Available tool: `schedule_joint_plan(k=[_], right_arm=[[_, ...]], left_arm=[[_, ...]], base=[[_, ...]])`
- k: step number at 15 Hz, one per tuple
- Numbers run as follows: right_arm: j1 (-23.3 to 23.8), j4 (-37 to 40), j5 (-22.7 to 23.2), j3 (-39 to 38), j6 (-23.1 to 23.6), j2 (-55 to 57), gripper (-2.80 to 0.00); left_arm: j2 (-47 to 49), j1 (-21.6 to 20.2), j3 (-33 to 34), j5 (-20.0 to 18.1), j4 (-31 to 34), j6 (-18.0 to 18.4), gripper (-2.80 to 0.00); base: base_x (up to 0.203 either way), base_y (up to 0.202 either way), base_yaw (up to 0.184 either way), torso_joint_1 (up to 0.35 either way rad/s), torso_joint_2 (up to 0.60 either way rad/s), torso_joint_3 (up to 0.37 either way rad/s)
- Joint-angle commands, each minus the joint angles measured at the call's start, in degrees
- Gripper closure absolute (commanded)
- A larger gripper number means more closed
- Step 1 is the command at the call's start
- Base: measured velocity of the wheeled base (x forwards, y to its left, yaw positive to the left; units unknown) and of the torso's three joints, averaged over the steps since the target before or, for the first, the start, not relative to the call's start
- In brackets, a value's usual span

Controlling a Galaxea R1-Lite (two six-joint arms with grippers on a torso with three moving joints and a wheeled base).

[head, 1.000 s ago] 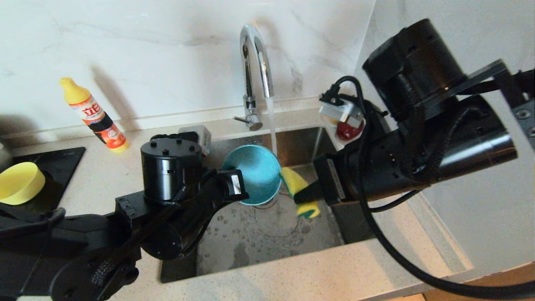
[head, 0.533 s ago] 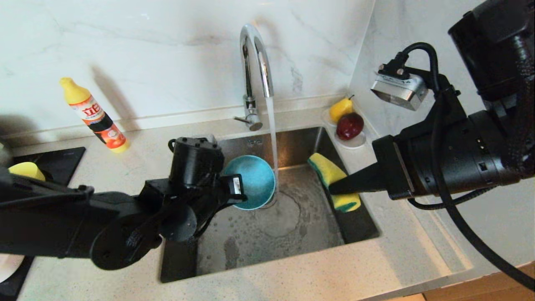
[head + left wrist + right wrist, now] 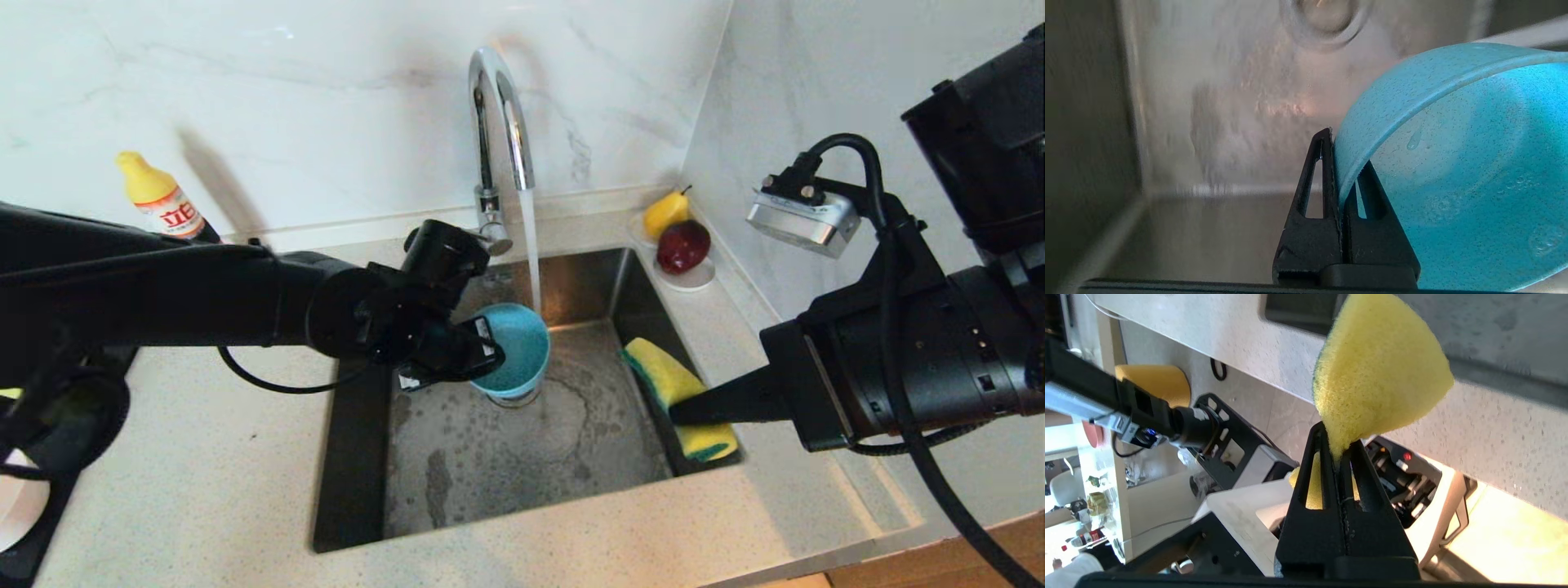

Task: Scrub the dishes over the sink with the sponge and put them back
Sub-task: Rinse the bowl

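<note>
The light blue bowl hangs tilted over the sink, just under the water running from the chrome tap. My left gripper is shut on the bowl's rim; in the left wrist view one finger lies outside the bowl and one inside, where my left gripper pinches the wall. My right gripper is shut on the yellow sponge at the sink's right wall, apart from the bowl. The right wrist view has the sponge fanning out above my right gripper, and a yellow stool-like object on the floor beyond.
A dish soap bottle stands on the counter at the back left. A pear and a red apple sit on a white saucer at the sink's back right corner. My left forearm spans the counter left of the sink.
My left arm has lowered its gripper and now reaches across from the left, bringing the blue bowl under the water stream. My right gripper has drawn the sponge away to the sink's right side.
</note>
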State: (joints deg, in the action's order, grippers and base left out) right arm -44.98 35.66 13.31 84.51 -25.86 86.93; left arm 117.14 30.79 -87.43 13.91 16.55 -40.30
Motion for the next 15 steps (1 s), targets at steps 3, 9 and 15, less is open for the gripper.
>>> schedule_joint_plan(k=[3, 9, 15], right_arm=[[-0.02, -4.83, 0.75, -4.07, -0.07, -0.33, 0.0], [0.07, -5.95, 0.75, -5.05, -0.07, -0.71, 0.0], [0.07, -6.04, 0.66, -6.11, 0.1, -1.55, 0.0]], left_arm=[[10.36, -1.58, -9.08, -0.55, 5.03, -2.24, 0.0], [14.49, -2.11, -16.4, -0.55, 5.14, -4.06, 0.0], [17.47, -2.05, -20.32, -0.55, 5.16, -5.05, 0.0]], base=[[0.0, 0.0, 0.0, 0.0, 0.0, 0.0], [0.0, 0.0, 0.0, 0.0, 0.0, 0.0], [0.0, 0.0, 0.0, 0.0, 0.0, 0.0]])
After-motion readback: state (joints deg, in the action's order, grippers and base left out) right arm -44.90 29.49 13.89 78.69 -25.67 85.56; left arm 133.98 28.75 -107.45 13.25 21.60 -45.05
